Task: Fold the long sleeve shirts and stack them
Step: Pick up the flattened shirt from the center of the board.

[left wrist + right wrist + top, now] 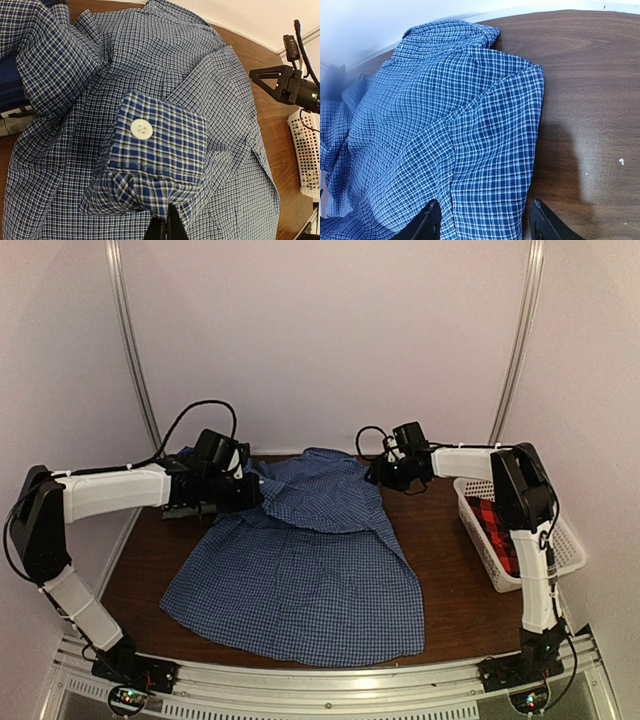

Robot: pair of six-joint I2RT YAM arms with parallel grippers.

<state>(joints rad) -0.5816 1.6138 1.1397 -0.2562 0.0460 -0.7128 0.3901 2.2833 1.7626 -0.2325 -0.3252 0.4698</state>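
Observation:
A blue-and-white fine-check shirt [305, 570] lies spread on the brown table, collar toward the back wall. My left gripper [255, 490] is shut on the shirt's sleeve just behind the cuff [160, 142], which carries a white button [141, 129]; it holds the cuff over the shirt's upper left. My right gripper [385, 475] is open above the shirt's right shoulder edge [515, 145], its fingertips [427, 222] either side of the cloth, not gripping. A red-and-black plaid shirt [497, 528] lies in the basket. A darker blue cloth [10, 87] shows at the far left.
A white slatted plastic basket [575, 550] stands at the table's right edge, close to the right arm. The back wall runs just behind the shirt's collar. Bare brown table [590, 100] shows to the right of the shirt.

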